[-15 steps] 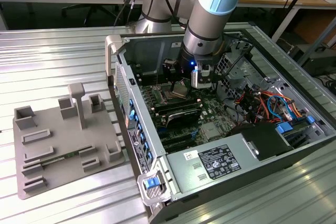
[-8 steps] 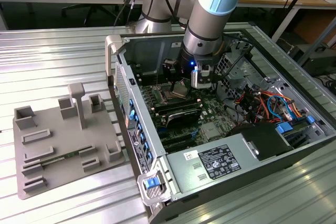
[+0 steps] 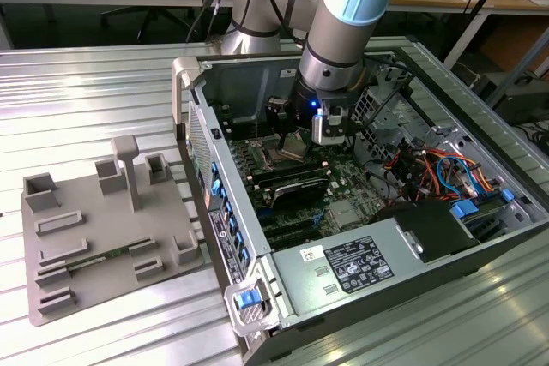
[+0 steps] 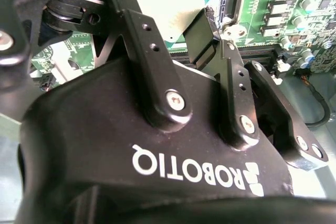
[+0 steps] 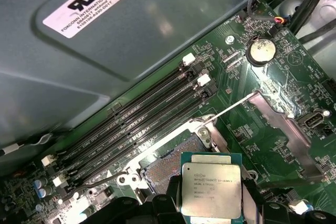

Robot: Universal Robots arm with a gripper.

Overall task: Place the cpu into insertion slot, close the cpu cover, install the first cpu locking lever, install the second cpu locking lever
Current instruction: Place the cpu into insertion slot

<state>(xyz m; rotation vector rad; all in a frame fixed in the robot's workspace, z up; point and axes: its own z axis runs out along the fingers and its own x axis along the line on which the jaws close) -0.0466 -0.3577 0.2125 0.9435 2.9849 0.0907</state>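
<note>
Inside the open computer case [image 3: 196,139] lying on the slatted metal desk [image 3: 86,100], the jaws are closed part-way on the cpu [image 5: 211,190], gripping two opposite edges and holding it metal face up just above the green motherboard [image 5: 247,132]. The insertion slot [image 5: 169,169] lies uncovered and partly under the chip, beside the long black memory slots [image 5: 147,114], with the silver cpu cover [image 5: 286,124] swung open away from it

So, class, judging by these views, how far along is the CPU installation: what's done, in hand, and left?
Nothing looks finished yet. In the first wrist view the gripper is shut on the cpu, held close to the insertion slot, which is bare. The cpu cover lies swung open beside it. Seating the chip, closing the cover and locking it are left.
</note>
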